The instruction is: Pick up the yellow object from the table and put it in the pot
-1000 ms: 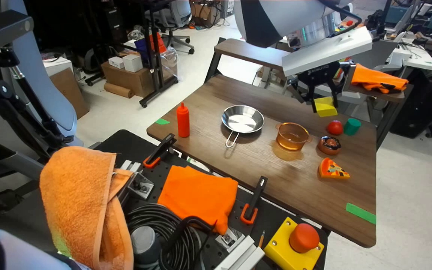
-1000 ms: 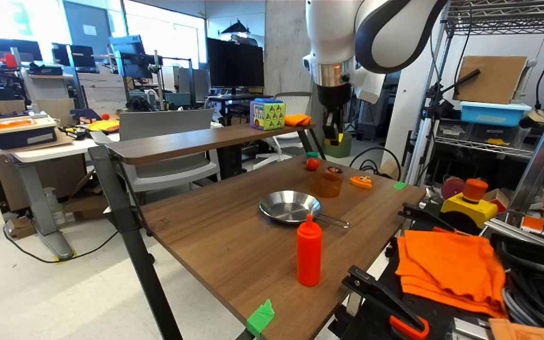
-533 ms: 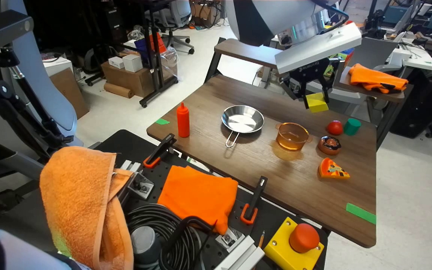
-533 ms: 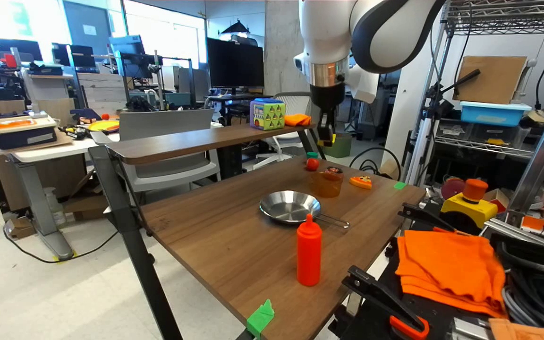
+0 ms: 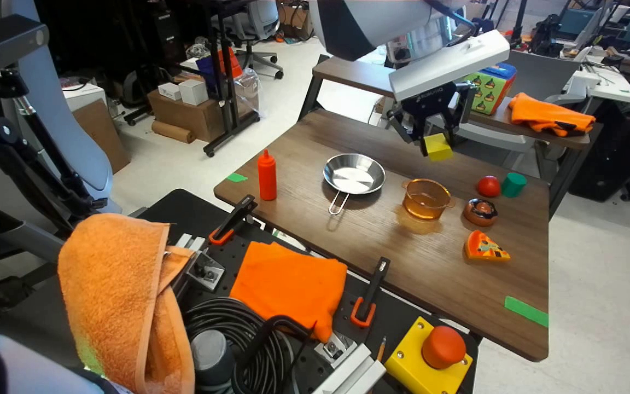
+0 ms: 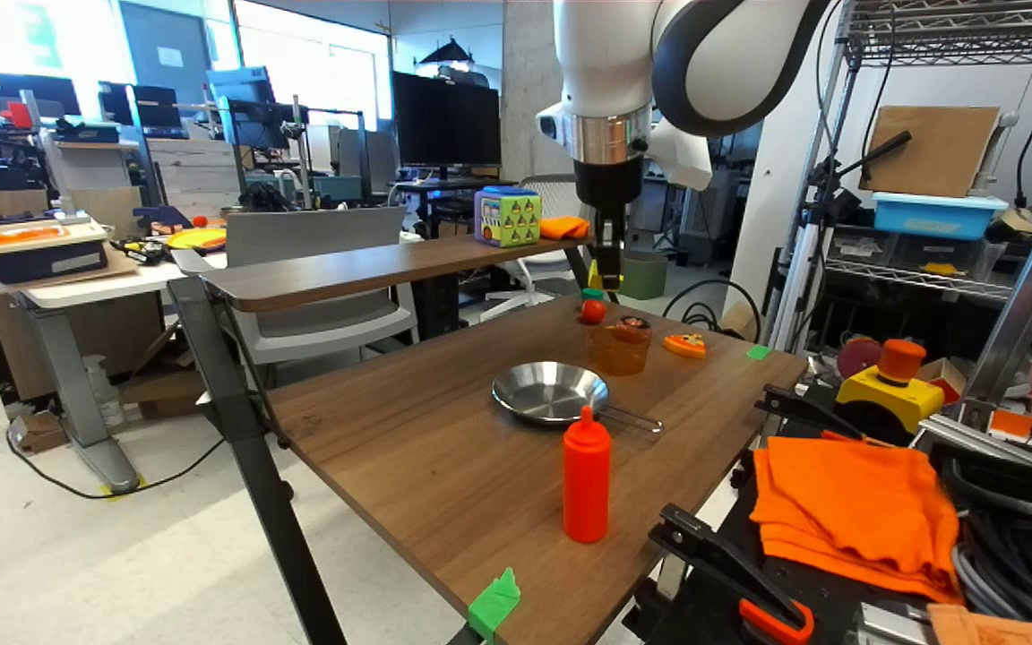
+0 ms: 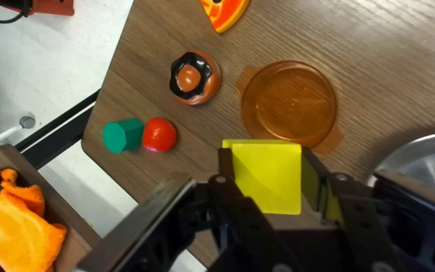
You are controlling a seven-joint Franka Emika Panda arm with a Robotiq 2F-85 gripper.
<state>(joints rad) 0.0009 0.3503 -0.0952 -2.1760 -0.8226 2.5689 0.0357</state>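
The table (image 5: 304, 148) bears a bottle (image 5: 267, 176), pan (image 5: 354, 178) and pot (image 5: 425, 204); orange wedge (image 5: 482, 247), donut (image 5: 480, 212), green block (image 5: 513, 185), red piece (image 5: 488, 186).

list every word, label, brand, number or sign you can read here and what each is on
"ROBOTIQ" on the gripper, small but legible
Tiny pale mark on a black-and-orange clamp: too small to read
Sheet on the grey door: too blurred to read
I can read no other text.
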